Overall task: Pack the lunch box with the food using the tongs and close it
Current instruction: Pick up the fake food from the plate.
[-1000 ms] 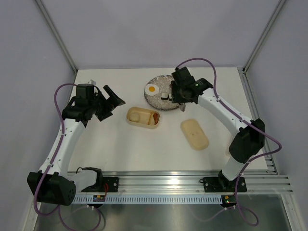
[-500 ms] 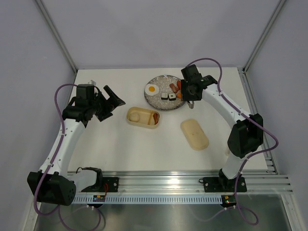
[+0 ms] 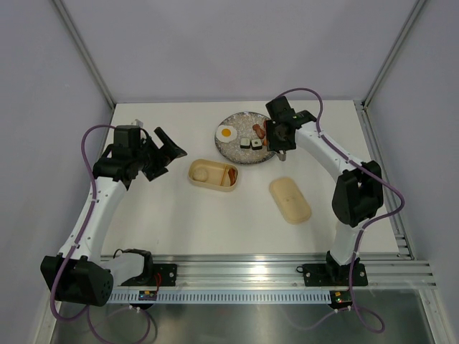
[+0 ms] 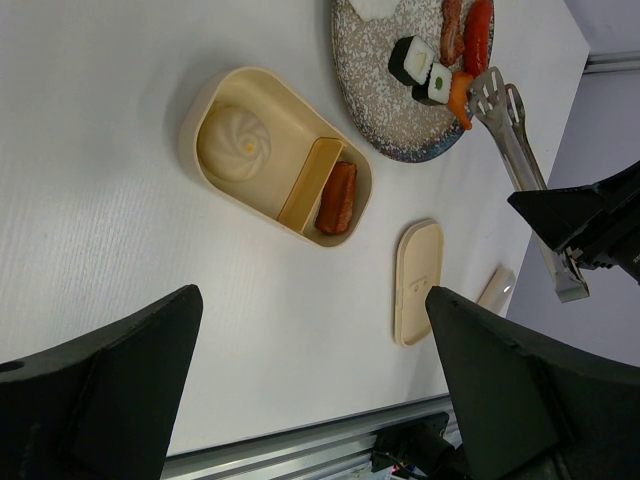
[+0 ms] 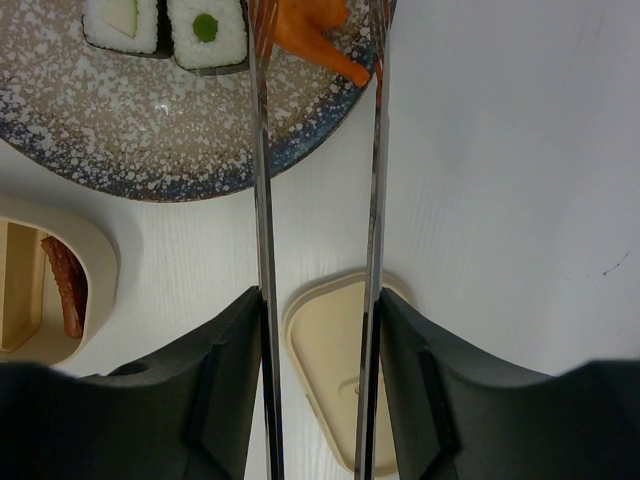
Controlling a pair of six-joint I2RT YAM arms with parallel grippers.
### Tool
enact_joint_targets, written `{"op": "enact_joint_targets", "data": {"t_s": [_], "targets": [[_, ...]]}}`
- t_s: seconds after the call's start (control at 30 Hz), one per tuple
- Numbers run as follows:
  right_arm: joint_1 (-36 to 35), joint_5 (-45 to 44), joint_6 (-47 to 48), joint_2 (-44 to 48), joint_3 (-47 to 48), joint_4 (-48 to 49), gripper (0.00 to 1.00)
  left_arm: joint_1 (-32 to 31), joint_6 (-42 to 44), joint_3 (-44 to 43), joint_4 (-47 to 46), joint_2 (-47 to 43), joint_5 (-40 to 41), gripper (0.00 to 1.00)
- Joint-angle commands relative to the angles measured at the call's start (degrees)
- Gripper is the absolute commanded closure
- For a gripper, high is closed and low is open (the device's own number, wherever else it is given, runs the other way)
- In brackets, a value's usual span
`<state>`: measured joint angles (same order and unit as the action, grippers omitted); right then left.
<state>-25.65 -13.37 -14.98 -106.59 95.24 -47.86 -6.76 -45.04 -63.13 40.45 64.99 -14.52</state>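
The lunch box (image 3: 215, 184) (image 4: 290, 120) lies mid-table and holds a beige ball (image 4: 235, 145) and one sausage (image 4: 337, 197) (image 5: 68, 285). Its lid (image 3: 290, 200) (image 4: 418, 282) (image 5: 335, 370) lies apart to the right. A speckled plate (image 3: 240, 154) (image 5: 120, 130) carries a fried egg (image 3: 227, 132), two sushi rolls (image 4: 422, 70) (image 5: 165, 25), sausages (image 4: 465, 25) and a carrot piece (image 4: 460, 95) (image 5: 315, 30). My right gripper (image 3: 280, 132) (image 5: 320, 310) is shut on the tongs (image 4: 515, 150) (image 5: 262, 200). The tong tips stand apart on either side of the carrot. My left gripper (image 3: 168, 153) (image 4: 310, 300) hangs open, left of the box.
An aluminium rail (image 3: 272, 272) (image 4: 300, 450) runs along the table's near edge. Pale enclosure walls and metal posts (image 3: 86, 54) bound the table at the back and sides.
My right gripper with the tongs has shifted right and down, from over the plate's right part to its right edge, uncovering the sausages. The left arm has not moved.
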Motion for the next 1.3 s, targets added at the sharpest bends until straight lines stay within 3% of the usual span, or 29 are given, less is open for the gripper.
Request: {"op": "enact_joint_targets", "data": {"t_s": [0.0, 0.73, 1.27], "targets": [[0.4, 1.4, 1.2, -0.3, 2.6, 1.3, 0.45, 0.3, 0.7, 0.5, -1.8, -0.3, -0.1, 0.01], [0.4, 3.7, 1.7, -7.2, 6.8, 0.6, 0.44, 0.3, 1.1, 0.5, -1.5, -0.3, -0.2, 0.01], [0.4, 5.3, 0.0, -2.1, 4.3, 0.8, 0.68, 0.3, 0.9, 1.0, -2.1, 0.1, -0.4, 0.01]]}}
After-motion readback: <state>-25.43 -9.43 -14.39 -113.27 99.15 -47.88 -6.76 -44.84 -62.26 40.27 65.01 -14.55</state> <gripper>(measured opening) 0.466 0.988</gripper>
